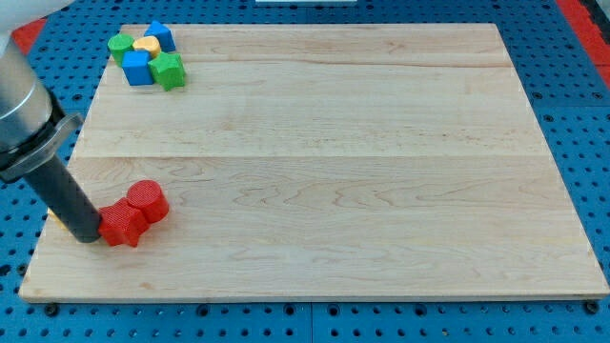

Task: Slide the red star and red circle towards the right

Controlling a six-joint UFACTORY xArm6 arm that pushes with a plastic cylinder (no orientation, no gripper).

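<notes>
My tip (88,236) (a plain rod, so no jaws are being shown) is being pressed against the red star (122,225) from nine o'clock, the red circle (147,201) touching at its two o'clock; pushing is best being aimed through both toward three o'clock.

**What my arm looks like**

My rod (67,200) is a straight cylinder, matte black to dark grey, with a faint lighter sheen down one side. My tip (88,236) is its blunt, rounded end. At about 10 o'clock from the tip the rod enters a wider grey metal collar (24,119), smooth and cylindrical, with a dark flange at its rim.
</notes>
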